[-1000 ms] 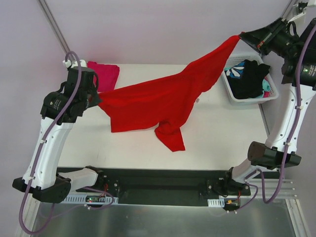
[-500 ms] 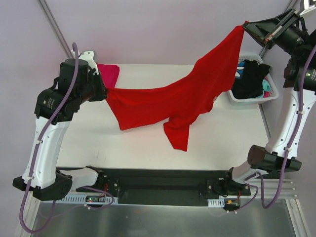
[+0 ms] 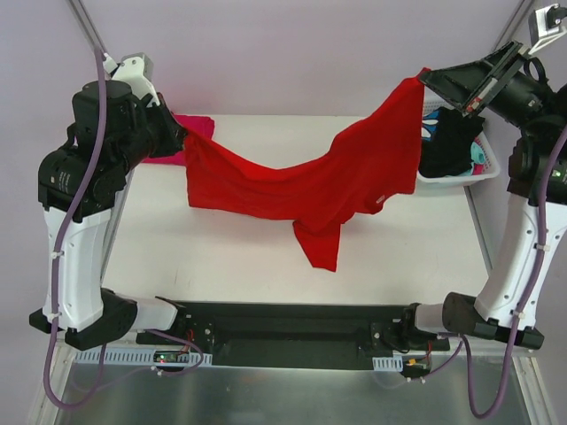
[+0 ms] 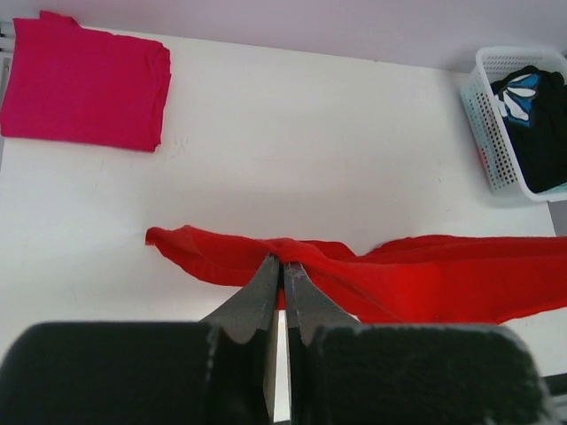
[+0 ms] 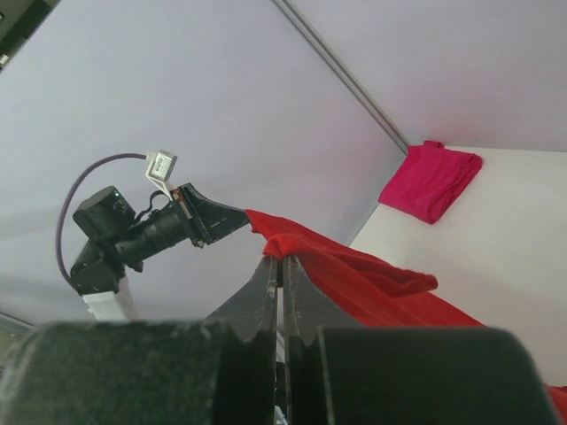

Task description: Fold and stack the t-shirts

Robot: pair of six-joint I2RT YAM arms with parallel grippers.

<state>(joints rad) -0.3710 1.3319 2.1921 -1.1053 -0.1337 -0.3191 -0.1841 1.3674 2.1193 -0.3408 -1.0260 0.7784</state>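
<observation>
The large red t-shirt [image 3: 310, 181] hangs stretched above the white table [image 3: 221, 257] between both grippers, and a flap droops at its middle. My left gripper [image 3: 183, 137] is shut on the shirt's left end; the left wrist view shows its tips [image 4: 283, 261] pinching a red fold [image 4: 425, 283]. My right gripper [image 3: 422, 78] is shut on the other end, raised higher at the back right, its tips [image 5: 280, 257] biting bunched red cloth [image 5: 372, 288]. The magenta-pink t-shirt [image 4: 84, 81] lies folded at the table's far left corner, partly hidden behind the left arm in the top view.
A white mesh basket [image 3: 485, 170] stands at the far right edge of the table, holding a black garment [image 3: 452, 142] and a teal-and-white patterned one [image 4: 521, 88]. A slanted metal pole [image 3: 89, 31] rises behind the left arm.
Both arms have risen. The left gripper moved up and back, the right gripper shifted slightly left, and the red shirt still hangs between them.
</observation>
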